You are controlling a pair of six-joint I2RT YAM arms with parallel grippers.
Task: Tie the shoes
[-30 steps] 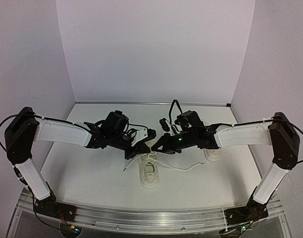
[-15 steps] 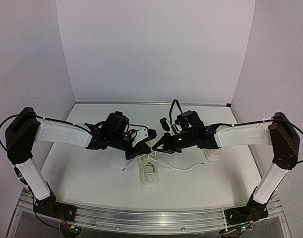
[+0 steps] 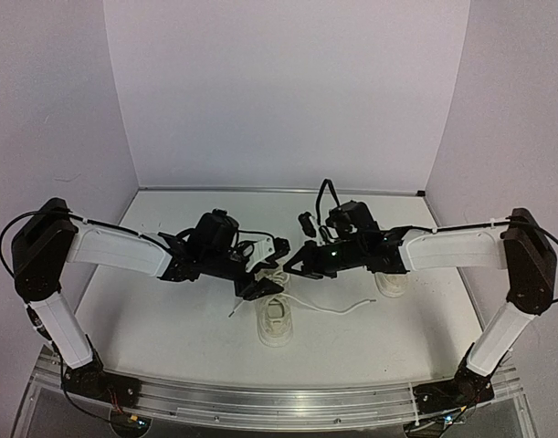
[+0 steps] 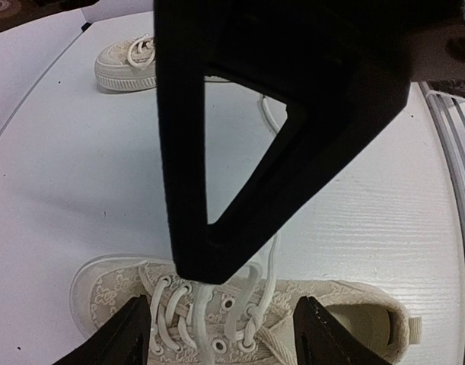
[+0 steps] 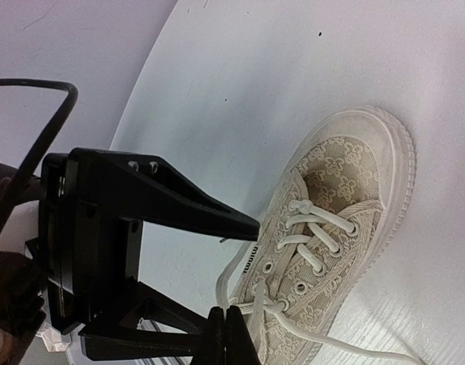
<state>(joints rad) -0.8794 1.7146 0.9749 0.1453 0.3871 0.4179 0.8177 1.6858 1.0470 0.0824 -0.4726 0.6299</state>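
Note:
One cream shoe (image 3: 275,321) lies at the table's middle, toe toward the arms, and fills the bottom of the left wrist view (image 4: 110,293). My left gripper (image 3: 270,269) hovers over its laces, open, its fingertips (image 4: 129,338) straddling the eyelets with nothing between them. My right gripper (image 3: 290,265) meets it from the right, shut, with a white lace (image 4: 192,300) rising from the shoe to its tip. In the right wrist view the shut gripper (image 5: 228,325) pinches a lace loop beside the shoe (image 5: 346,190). The second shoe (image 3: 389,284) sits behind the right arm.
A long loose lace end (image 3: 347,307) trails right across the table from the middle shoe, and a shorter end (image 3: 231,312) points left. The second shoe (image 4: 129,65) lies far off in the left wrist view. Walls enclose the table on three sides.
My left gripper has gone from shut to open over the shoe's laces. The right gripper closed and stays shut, drawn slightly up and right.

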